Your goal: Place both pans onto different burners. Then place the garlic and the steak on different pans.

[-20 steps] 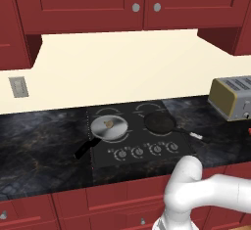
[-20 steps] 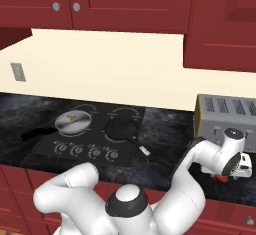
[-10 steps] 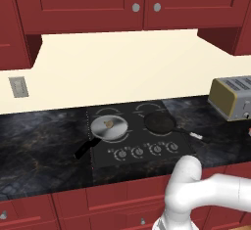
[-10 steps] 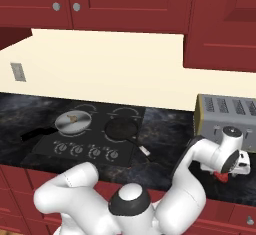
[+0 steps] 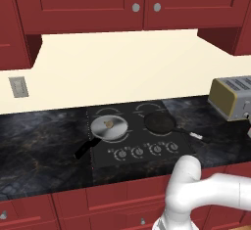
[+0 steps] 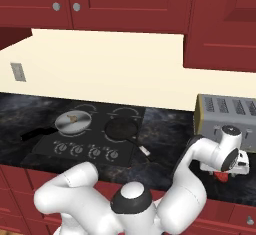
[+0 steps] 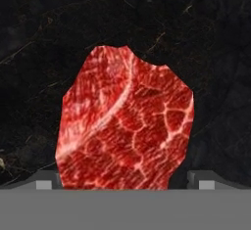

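Hand view: steak (image 7: 125,126) lies flat on the dark marble table (image 7: 196,38), right under us. The claw (image 7: 125,184) stands wide w/ one tip each side of the meat, nothing held yet. We judge best approach is straight down, tips to the table, then close across the narrow width. Silver pan (image 5: 110,126) sits on the left burner w/ garlic (image 5: 111,124) in it; black pan (image 5: 159,122) on the next burner looks empty, so steak goes there.
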